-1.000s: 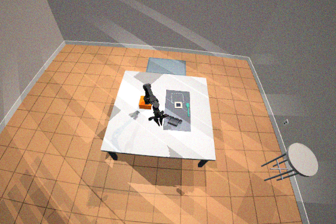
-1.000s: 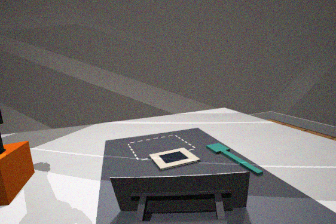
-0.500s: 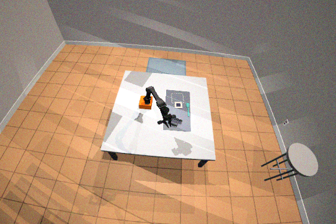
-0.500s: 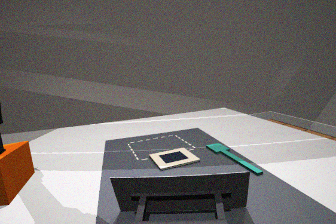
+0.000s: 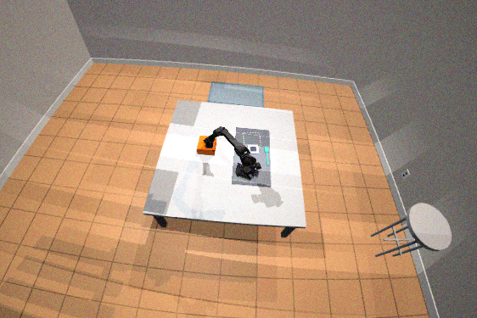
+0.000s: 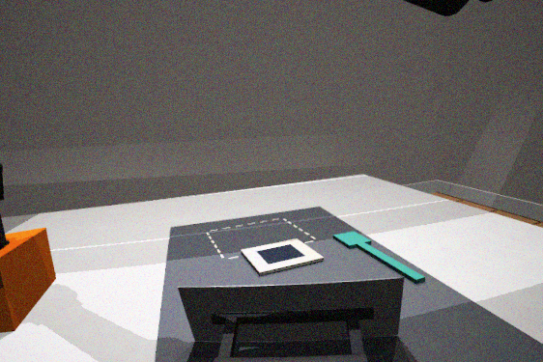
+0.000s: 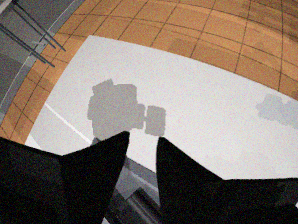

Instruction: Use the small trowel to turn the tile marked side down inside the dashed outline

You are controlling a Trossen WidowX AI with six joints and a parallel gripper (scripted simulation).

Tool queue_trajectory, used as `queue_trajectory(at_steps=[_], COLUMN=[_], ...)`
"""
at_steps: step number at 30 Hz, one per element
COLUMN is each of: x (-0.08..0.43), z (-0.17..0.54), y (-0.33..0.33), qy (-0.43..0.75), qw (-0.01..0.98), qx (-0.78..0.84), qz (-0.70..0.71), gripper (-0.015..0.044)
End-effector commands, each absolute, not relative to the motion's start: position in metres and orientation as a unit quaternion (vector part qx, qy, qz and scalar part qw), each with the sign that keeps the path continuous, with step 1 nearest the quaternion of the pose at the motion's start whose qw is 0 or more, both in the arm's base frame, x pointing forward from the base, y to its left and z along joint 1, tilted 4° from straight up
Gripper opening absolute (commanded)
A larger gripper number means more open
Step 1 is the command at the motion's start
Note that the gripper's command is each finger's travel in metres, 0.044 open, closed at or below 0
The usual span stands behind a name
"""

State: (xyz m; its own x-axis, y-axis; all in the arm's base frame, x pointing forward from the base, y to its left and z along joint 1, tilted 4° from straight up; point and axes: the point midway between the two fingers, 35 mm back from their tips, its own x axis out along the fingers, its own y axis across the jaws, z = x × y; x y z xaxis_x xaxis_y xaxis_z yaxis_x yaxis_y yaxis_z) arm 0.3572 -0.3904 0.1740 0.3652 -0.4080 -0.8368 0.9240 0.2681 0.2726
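Observation:
The white-rimmed tile (image 5: 253, 149) (image 6: 310, 256) lies flat on the grey mat (image 5: 265, 178) (image 6: 193, 268), its dark marked side up. It sits mostly outside the dashed outline (image 5: 243, 134) (image 6: 215, 245), at the outline's near edge. The teal trowel (image 5: 267, 157) (image 6: 391, 261) lies flat near the mat's right edge, blade toward the back, handle toward the front, apart from the tile. My gripper (image 7: 143, 140) is partly open, with an empty gap between its fingertips. It is raised above the near part of the mat, away from tile and trowel.
A dark stand (image 6: 290, 299) rises from the mat in front of the tile; the arm covers much of it in the top view. The orange arm base (image 5: 206, 151) (image 6: 29, 268) is left of the mat. The white table (image 5: 221, 202) surrounds the mat; a stool (image 5: 429, 227) stands off to the right.

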Motion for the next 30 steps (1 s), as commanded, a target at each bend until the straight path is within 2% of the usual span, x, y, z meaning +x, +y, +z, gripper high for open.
queue_trajectory(at_steps=[1,22,30], x=[0.375,0.428,0.428], z=[0.15,0.048,0.046], y=[-0.368,-0.219,-0.213], qy=[0.346,0.417,0.418], qw=[0.687,0.402,0.394], qx=[0.442,0.58,0.58], qz=[-0.461,-0.573,-0.578], gripper=[0.01,0.01,0.01])
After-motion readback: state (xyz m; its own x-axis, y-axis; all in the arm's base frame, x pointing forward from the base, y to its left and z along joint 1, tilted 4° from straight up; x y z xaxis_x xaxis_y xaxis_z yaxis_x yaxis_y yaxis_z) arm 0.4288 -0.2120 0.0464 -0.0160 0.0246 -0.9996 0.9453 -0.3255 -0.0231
